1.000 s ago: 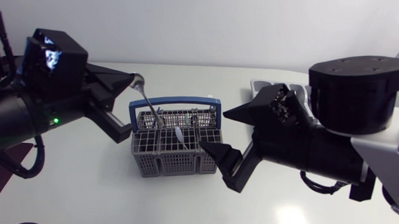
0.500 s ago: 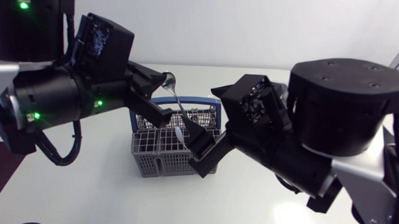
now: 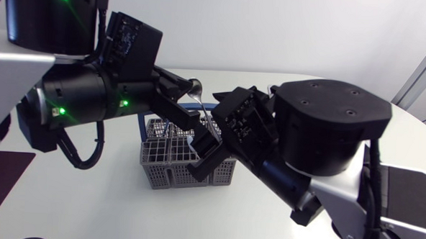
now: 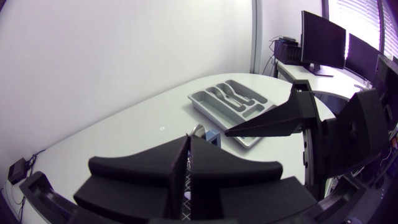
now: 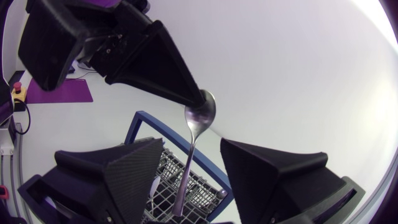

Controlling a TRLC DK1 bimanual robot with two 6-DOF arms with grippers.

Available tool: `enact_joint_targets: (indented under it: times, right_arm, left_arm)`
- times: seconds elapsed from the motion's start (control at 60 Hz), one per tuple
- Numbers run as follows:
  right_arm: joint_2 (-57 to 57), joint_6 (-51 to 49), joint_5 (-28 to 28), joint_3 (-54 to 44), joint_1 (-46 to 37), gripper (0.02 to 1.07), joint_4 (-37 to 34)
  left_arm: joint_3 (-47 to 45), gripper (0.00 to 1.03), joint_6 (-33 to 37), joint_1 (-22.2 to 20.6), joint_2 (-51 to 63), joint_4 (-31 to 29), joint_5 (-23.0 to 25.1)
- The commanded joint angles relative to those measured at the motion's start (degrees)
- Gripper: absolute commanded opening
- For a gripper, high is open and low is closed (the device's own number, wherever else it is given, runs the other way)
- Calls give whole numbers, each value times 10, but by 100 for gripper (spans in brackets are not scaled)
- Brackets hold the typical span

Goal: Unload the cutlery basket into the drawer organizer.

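Because your left jaws clamp the spoon (image 5: 199, 113) by its bowl above the basket (image 3: 164, 172), its handle hangs between your parted right jaws, likely for handover.

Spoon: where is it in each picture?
Head view: the spoon is near the middle, above the basket, pinched by the left gripper.
Left wrist view: only a sliver of the spoon shows past the shut fingertips.
Right wrist view: the spoon is bowl up, its handle between the right gripper's open fingers.
Shared landmark: the basket's blue handle.
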Motion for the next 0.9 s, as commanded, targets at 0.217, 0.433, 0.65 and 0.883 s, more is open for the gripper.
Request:
enact_joint_targets:
  times: [0.217,0.433,0.65,0.883]
  right_arm:
    - [32,-17,4,-9,-15,52,29]
    - [37,-17,5,-4,-23,50,41]
    - [39,-17,6,0,-28,46,44]
    - [46,-17,6,9,-30,25,45]
  left_arm:
    - [34,9,-16,2,9,0,7]
    - [31,9,-17,2,10,0,7]
    - [27,9,-23,0,11,1,7]
    - [27,9,-23,-3,8,0,7]
